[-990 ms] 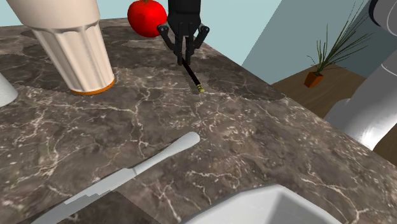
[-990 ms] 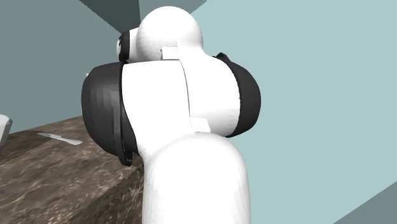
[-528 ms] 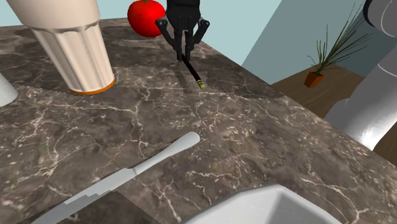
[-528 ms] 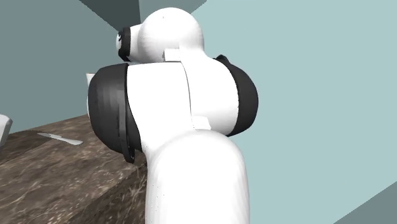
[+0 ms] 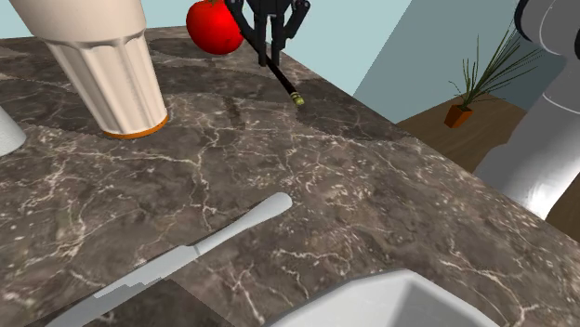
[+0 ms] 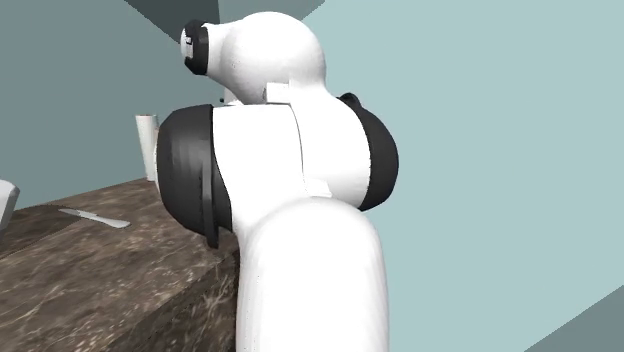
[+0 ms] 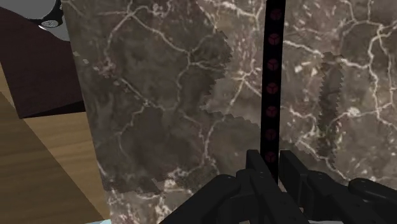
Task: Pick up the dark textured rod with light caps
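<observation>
Marble, dark and veined with white, tops the counter (image 5: 372, 186). At its far side the black gripper (image 5: 272, 58) points down, both fingers clamped on the upper end of the dark rod (image 5: 285, 82). The rod hangs slanting from the pincer towards the near right, and its lower tip carries a pale yellowish cap (image 5: 296, 98). In the wrist view the fingers (image 7: 256, 167) press the rod from both sides. A row of small reddish marks runs along its black shaft, and its shadow falls as a separate strip on the marble beside it. Just left of the gripper, at the far edge, sits a red fruit (image 5: 212, 25). A large ribbed white cup (image 5: 102, 65) with an orange foot stands further left. A grey knife (image 5: 186, 251) lies nearer, well apart from the rod. Beyond the counter on the right a potted plant (image 5: 462, 98) stands on a wood floor (image 5: 437, 116). The second exterior view has the white arm (image 6: 290, 200) close in front.
</observation>
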